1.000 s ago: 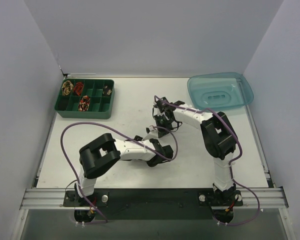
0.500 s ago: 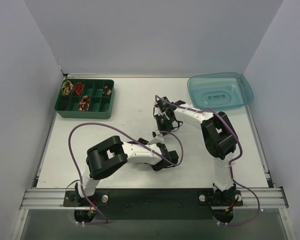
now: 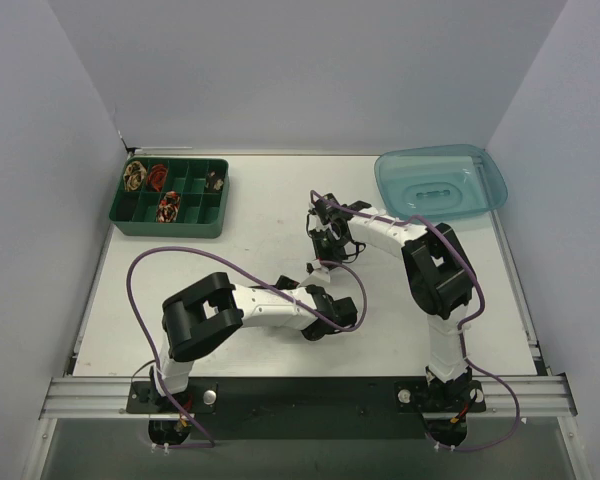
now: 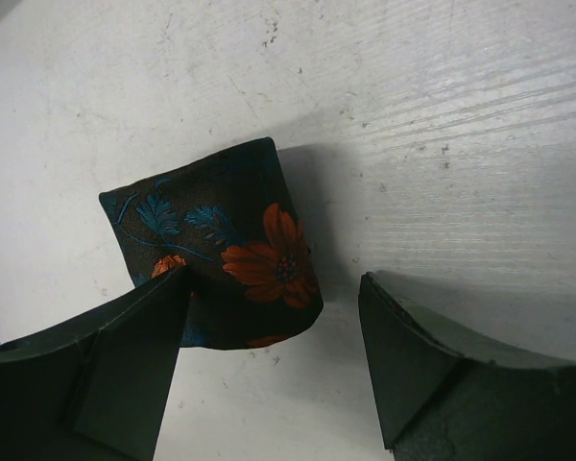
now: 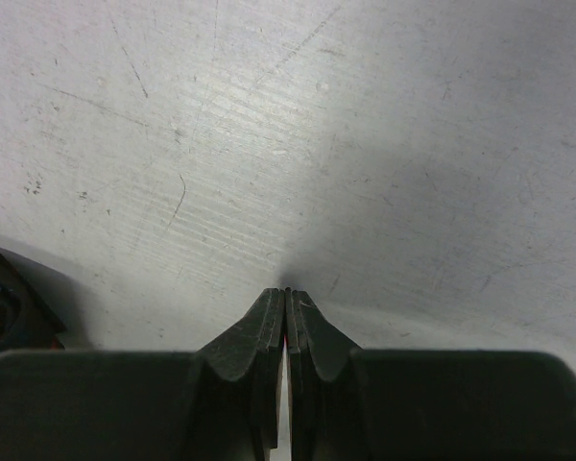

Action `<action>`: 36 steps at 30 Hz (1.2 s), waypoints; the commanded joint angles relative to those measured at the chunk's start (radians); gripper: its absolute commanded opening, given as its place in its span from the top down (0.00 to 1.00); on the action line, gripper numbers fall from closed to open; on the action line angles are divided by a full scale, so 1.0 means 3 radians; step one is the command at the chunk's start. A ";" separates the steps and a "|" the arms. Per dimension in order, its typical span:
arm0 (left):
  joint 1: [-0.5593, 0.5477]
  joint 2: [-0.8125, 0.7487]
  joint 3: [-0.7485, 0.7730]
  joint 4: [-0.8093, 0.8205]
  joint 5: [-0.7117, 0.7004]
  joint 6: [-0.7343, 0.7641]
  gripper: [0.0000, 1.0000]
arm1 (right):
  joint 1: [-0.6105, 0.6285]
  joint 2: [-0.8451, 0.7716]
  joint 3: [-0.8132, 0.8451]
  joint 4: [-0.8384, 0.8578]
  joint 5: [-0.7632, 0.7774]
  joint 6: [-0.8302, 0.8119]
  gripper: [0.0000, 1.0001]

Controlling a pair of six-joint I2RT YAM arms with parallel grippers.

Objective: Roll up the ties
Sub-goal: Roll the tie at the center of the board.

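Left gripper (image 4: 274, 298) is released, jaws wide, gripping nothing. The floral tie (image 4: 221, 240) sits as a squat roll on the table (image 4: 442, 115), between the jaws but off-centre, pushed toward 8 o'clock in the left wrist view. The finger (image 4: 125, 355) on that side overlaps its lower corner, and I cannot tell whether they touch. Right gripper (image 5: 286, 298) is clenched on nothing, tips down at the table, with a sliver of the tie at 8 o'clock in its view. In the top view the roll is hidden under the left wrist, near table centre. Risks: nothing holds the coil, so the outer wrap may spring loose. If the left arm lifts or swings, that near finger may catch the roll and tip it. Closing on it this lopsided may squash it or squeeze it out sideways. The green tray (image 3: 170, 228) with its rolled ties (image 3: 167, 207) is at 10 o'clock, well apart, so a weak grip may unwind in transit.
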 commanded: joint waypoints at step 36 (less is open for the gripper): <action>0.1980 -0.3196 -0.2061 0.2213 0.2562 0.0524 0.10 | 0.0305 -0.0639 -0.0197 0.0402 -0.0809 0.0095 0.29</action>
